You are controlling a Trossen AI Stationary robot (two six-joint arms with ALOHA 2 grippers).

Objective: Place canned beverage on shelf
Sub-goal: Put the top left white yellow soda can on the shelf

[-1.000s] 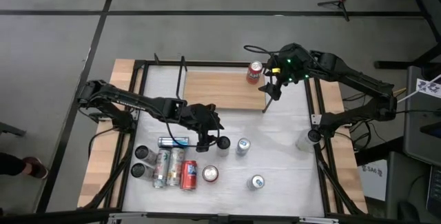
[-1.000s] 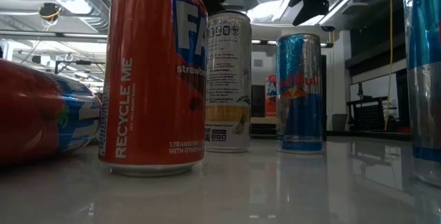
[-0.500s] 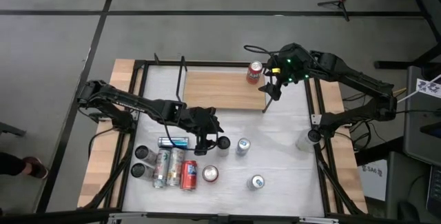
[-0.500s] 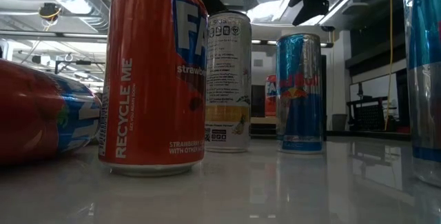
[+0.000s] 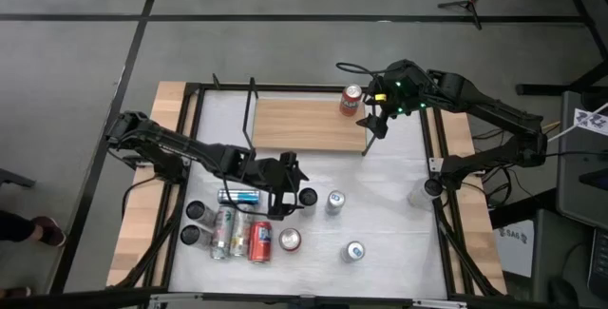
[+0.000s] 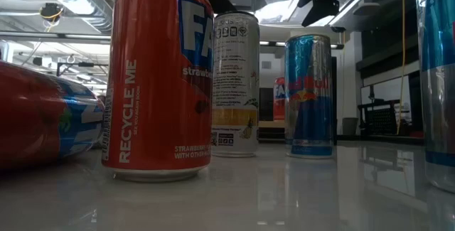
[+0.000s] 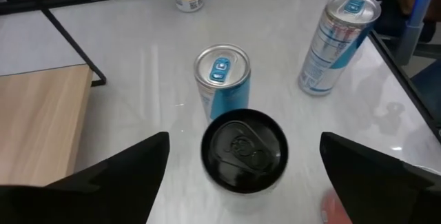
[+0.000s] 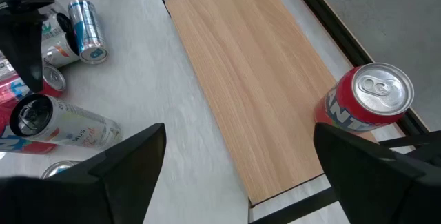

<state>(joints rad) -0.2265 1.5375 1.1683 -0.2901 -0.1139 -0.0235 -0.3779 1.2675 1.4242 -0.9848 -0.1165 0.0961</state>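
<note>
The shelf (image 5: 304, 124) is a light-wood board with black rod uprights, lying at the table's far middle. A red can (image 5: 352, 100) stands on its far right corner and also shows in the right wrist view (image 8: 365, 103). My right gripper (image 5: 378, 119) hovers open and empty over the shelf's right end (image 8: 240, 141). My left gripper (image 5: 285, 185) is open at the table's middle. Its fingers stand on either side of an upright black can (image 7: 243, 150), apart from it. The black can also shows in the high view (image 5: 307, 196).
A light-blue can (image 7: 222, 79) and a silver-blue can (image 7: 337, 41) stand just beyond the black can. Several cans, upright and lying, crowd the near left (image 5: 233, 231). A red can (image 6: 160, 74) stands close before the low camera. Bare table lies at the right.
My left gripper has moved a little toward the table's near edge; the black can stays upright in place. My right gripper has kept still.
</note>
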